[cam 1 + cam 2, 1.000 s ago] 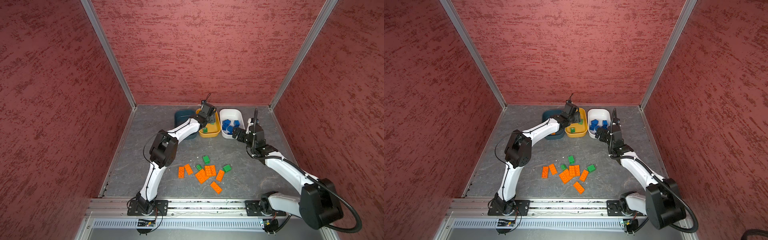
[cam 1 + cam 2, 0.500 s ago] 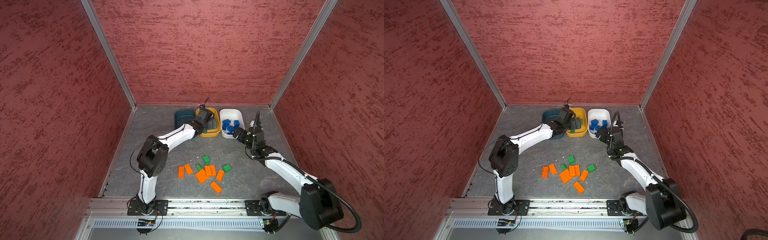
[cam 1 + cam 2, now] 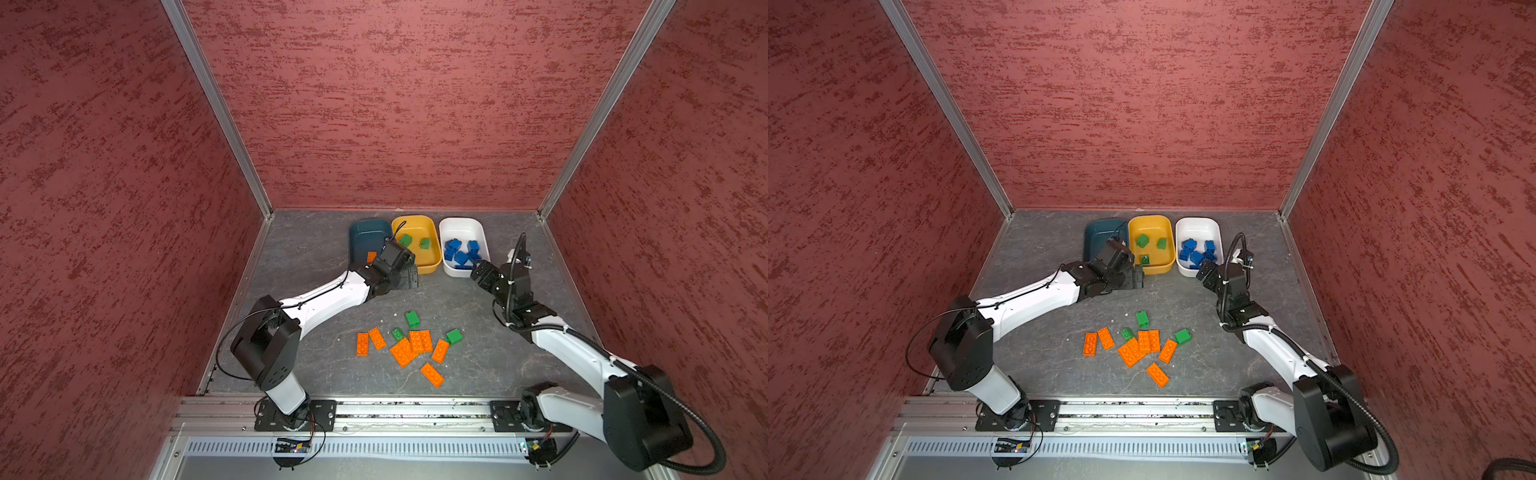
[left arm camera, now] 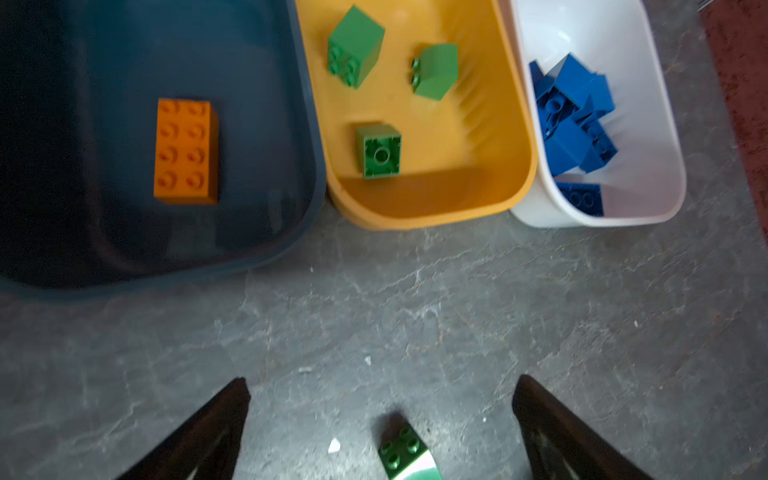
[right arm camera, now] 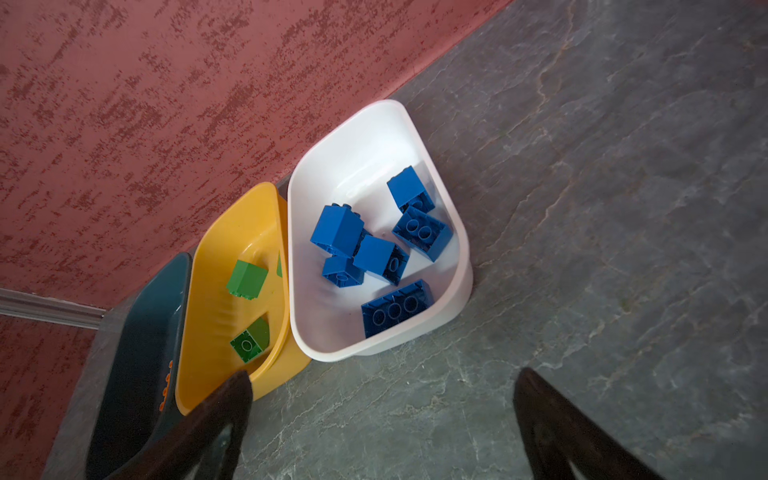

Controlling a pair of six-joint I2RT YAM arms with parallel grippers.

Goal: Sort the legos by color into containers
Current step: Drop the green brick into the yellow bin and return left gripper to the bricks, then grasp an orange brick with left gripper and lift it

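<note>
orange plates (image 3: 403,352), several of them, lie scattered on the grey floor (image 3: 316,257) with three loose green bricks (image 3: 412,318) among them, well apart from the tubs. three tubs stand side by side near the back wall (image 3: 395,124): a dark teal tub (image 4: 257,224), a yellow tub (image 4: 436,195) in the middle and a white tub (image 5: 361,158).

the dark teal tub holds a single orange plate (image 4: 185,151), lying flat with its studs up. the yellow tub holds three green bricks (image 4: 355,45), one of them upside down. the white tub holds six blue bricks (image 5: 336,230), bunched toward its near end.

the left gripper (image 4: 382,384) is spread wide and holds nothing. it hangs over bare floor just in front of the teal and yellow tubs, and one loose green brick shows on the floor between its fingers. the right gripper (image 5: 384,376) is also spread wide and empty, over the floor just beside the near end of the white tub. neither touches a brick or a tub.
</note>
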